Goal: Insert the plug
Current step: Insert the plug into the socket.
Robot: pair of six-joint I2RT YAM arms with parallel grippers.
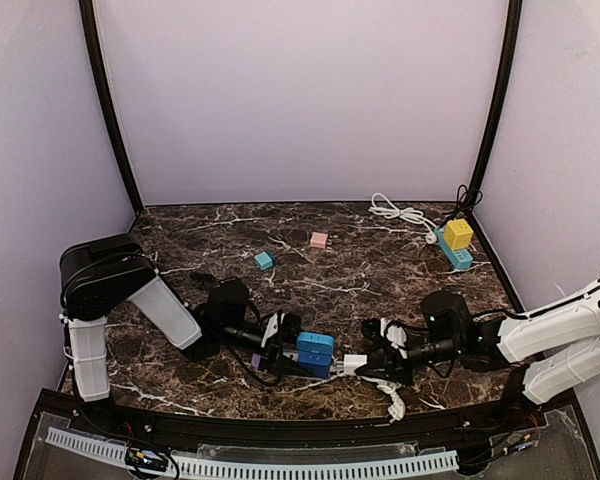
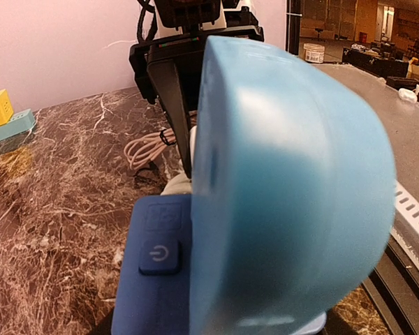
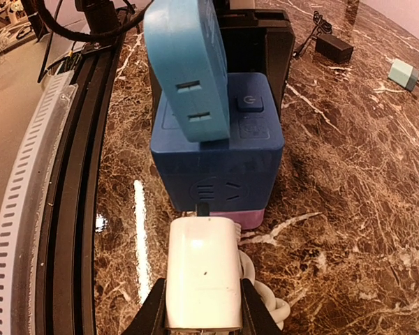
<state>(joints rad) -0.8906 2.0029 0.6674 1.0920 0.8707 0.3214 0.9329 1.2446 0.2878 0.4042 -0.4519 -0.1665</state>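
Plug (image 3: pixel 201 265), likely light, rigid and slick-sided, sits clenched by its flanks in your right tool (image 3: pixel 201 305), prongs at the blue socket cube (image 3: pixel 220 160) (the left tool (image 1: pixel 285 340) grips that cube).

The left arm (image 1: pixel 165 312) and right arm (image 1: pixel 555 328) stretch low and inward, wrists nearly level. The left gripper (image 1: pixel 286 342) has its jaws on the blue socket cube; the right gripper (image 3: pixel 202 307) is clamped on a plug (image 3: pixel 201 269).

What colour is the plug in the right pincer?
White. The right wrist view shows the plug best, clamped in the right pincer, facing the blue socket block.
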